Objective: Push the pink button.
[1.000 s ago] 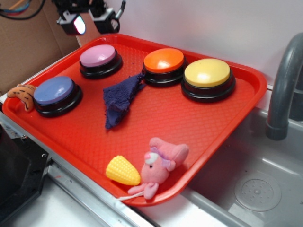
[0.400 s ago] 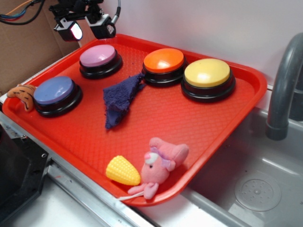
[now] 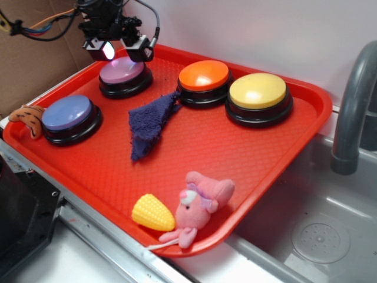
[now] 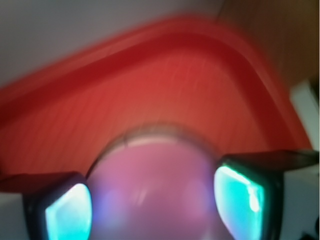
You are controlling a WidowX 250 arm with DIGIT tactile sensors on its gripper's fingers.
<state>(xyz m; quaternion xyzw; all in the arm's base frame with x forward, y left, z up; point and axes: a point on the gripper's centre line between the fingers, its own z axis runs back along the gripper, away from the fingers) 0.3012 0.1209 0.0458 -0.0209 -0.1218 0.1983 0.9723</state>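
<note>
The pink button (image 3: 122,73), a pale mauve dome on a black base, sits at the back left of the red tray (image 3: 247,153). My gripper (image 3: 123,52) hovers just over the button's far edge, open, with nothing between its fingers. The wrist view is blurred: the pink button (image 4: 155,185) fills the lower middle, and the gripper (image 4: 156,205) straddles it, one glowing fingertip (image 4: 67,212) at the left and the other at the right.
On the tray also stand a blue-lavender button (image 3: 69,117), an orange button (image 3: 204,79) and a yellow button (image 3: 258,95). A purple cloth (image 3: 150,124), a toy corn (image 3: 153,212) and a pink plush (image 3: 200,203) lie there. A grey faucet (image 3: 353,106) rises at right.
The gripper has come down and to the right, from behind the tray's back left corner to just above the pink button. Everything on the tray has stayed put.
</note>
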